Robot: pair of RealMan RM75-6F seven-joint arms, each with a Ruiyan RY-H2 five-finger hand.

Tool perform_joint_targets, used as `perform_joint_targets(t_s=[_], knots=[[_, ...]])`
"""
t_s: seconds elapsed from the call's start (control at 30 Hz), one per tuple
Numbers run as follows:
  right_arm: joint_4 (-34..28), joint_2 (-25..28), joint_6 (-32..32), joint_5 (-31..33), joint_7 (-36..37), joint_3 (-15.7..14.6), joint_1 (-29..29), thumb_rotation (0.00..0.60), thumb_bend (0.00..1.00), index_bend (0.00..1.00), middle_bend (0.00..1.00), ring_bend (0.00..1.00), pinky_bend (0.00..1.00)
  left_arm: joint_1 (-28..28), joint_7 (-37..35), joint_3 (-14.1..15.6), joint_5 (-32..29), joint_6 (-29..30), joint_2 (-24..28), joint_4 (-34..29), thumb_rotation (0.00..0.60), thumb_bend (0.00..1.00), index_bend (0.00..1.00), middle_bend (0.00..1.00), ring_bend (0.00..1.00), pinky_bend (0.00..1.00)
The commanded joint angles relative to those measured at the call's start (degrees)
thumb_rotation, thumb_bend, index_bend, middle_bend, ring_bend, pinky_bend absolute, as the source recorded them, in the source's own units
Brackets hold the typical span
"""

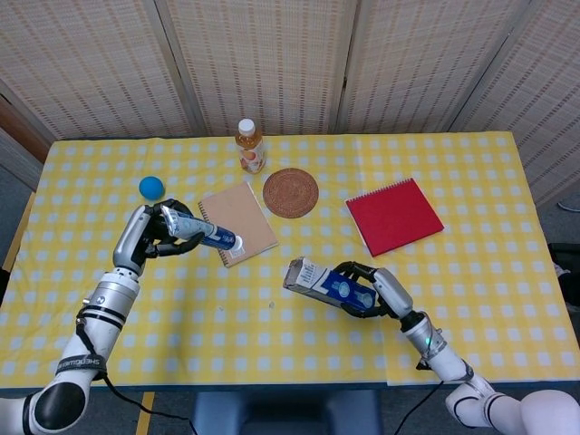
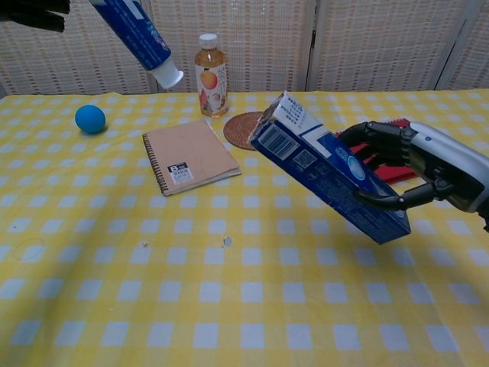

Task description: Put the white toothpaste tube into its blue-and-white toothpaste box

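Nearest, the right hand [image 2: 435, 164] grips the blue-and-white toothpaste box [image 2: 328, 168] around its near end and holds it above the table [image 1: 299, 335], open flap end tilted up toward the left.

Further left, the left hand [image 1: 154, 237] grips the white toothpaste tube [image 1: 207, 234] by its crimped end, cap pointing right toward the box — tube and box are well apart, both in the air.

Risks, as I judge them: cap and box mouth do not line up yet, so the cap may catch the flap or box edge; a grip far from the mouth lets the box swing when pushed.

Beyond: tan notebook [image 1: 238, 223], woven coaster [image 1: 291, 192], red notebook [image 1: 394, 214], blue ball [image 1: 151, 188], drink bottle [image 1: 249, 146].
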Motion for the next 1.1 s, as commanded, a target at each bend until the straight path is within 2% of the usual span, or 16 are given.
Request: perform_joint_targets(t_s=[0.03, 0.4, 1.1], knots=[[1.47, -1.87, 1.49, 0.03, 0.20, 0.73, 1.03, 0.600, 0.34, 0.34, 0.32, 0.37, 0.45, -2.41, -1.11, -3.18, -5.62, -0.97, 2.77, -1.48, 0.600, 0.45, 0.88, 1.00, 1.00, 1.00], [4.72, -5.01, 1.42, 2.74, 3.28, 1.90, 2.43, 0.600, 0.34, 0.34, 0.32, 0.37, 0.45, -4.53, -0.35, -3.50, -8.91, 1.48, 4.83, -4.71, 0.600, 0.45, 0.88, 1.00, 1.00, 1.00], [4.73, -8.95, 0.16, 4.60, 3.75, 3.56, 6.88, 0.600, 0.34, 0.34, 0.32, 0.37, 0.45, -10.01, 1.28, -2.88, -12.96, 7.31, 1.94, -7.78, 0.600, 0.45, 0.88, 1.00, 1.00, 1.00]])
